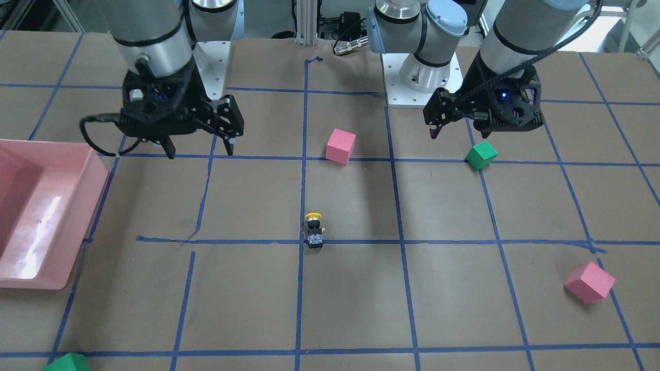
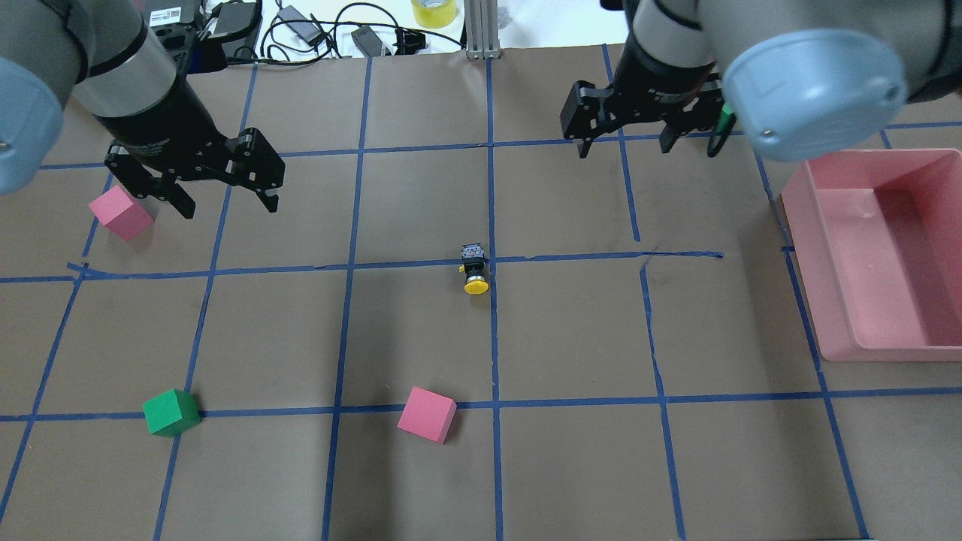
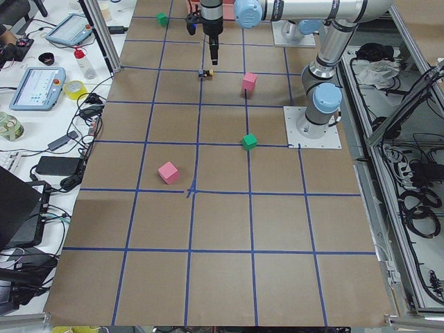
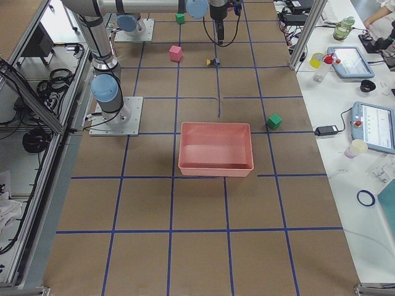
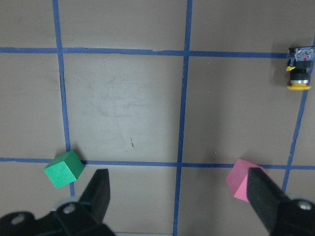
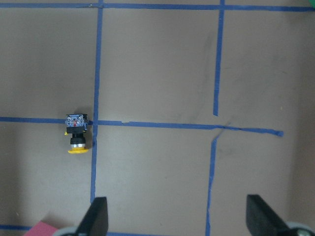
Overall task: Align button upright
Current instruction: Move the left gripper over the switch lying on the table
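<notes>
The button [image 2: 474, 269] lies on its side on the brown table near the middle, on a blue tape crossing, with its yellow cap toward the robot and its base away. It also shows in the front view [image 1: 313, 231], the left wrist view [image 5: 299, 69] and the right wrist view [image 6: 77, 133]. My left gripper [image 2: 225, 199] is open and empty, above the table, far to the button's left. My right gripper [image 2: 624, 148] is open and empty, above the table beyond the button and to its right. Both also show in the front view: left [image 1: 459, 133], right [image 1: 200, 151].
A pink cube [image 2: 120, 212] sits just left of the left gripper. A green cube [image 2: 171, 412] and another pink cube [image 2: 427, 414] sit nearer the robot. A pink bin [image 2: 808, 248] stands at the right. Another green cube [image 1: 67, 363] is at the far edge.
</notes>
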Controlling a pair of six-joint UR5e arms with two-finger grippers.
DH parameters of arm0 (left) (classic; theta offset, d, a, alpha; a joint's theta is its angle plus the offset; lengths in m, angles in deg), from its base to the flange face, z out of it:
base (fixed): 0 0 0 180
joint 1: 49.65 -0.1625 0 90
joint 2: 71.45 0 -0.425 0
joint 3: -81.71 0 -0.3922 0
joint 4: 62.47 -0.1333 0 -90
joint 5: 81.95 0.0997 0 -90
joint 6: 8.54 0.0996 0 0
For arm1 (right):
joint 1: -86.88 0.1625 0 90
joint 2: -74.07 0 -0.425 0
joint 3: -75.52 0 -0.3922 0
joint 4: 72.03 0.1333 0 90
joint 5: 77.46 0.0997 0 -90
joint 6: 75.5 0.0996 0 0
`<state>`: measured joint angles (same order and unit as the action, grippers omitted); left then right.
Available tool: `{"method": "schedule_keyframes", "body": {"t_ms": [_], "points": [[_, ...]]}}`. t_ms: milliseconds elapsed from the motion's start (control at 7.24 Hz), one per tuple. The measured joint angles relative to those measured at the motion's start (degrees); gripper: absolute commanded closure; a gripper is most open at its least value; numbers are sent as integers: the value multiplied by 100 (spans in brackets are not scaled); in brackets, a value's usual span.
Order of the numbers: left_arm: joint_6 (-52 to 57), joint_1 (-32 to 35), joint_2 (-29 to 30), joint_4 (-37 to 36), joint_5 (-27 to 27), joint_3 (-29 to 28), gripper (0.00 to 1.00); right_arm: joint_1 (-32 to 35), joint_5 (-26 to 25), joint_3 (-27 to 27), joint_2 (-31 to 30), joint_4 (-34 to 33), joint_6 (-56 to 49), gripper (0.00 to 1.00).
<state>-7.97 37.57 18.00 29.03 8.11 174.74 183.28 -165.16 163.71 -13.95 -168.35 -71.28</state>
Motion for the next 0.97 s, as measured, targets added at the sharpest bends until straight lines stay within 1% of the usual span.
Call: {"method": "schedule_keyframes", "body": {"t_ms": [138, 276, 414, 552, 691, 829, 967], "points": [[-120, 201, 106, -212, -115, 170, 0, -107, -72, -94, -177, 451, -43, 0], [-446, 520, 236, -709, -252, 420, 0, -155, -119, -132, -253, 608, -68, 0], [-872, 816, 409, -1397, -326, 690, 0, -173, -201, -143, -278, 593, -75, 0], [-1188, 1014, 622, -2115, -399, 921, 0, -178, -330, -136, -286, 522, -76, 0], [-1402, 1127, 833, -2667, -581, 1066, 0, -177, -407, -121, -290, 477, -79, 0], [-1543, 1174, 1047, -3043, -824, 1129, 0, -176, -445, -114, -293, 456, -86, 0], [-1610, 1193, 1260, -3312, -977, 1162, 3, -175, -461, -106, -292, 437, -88, 0]]}}
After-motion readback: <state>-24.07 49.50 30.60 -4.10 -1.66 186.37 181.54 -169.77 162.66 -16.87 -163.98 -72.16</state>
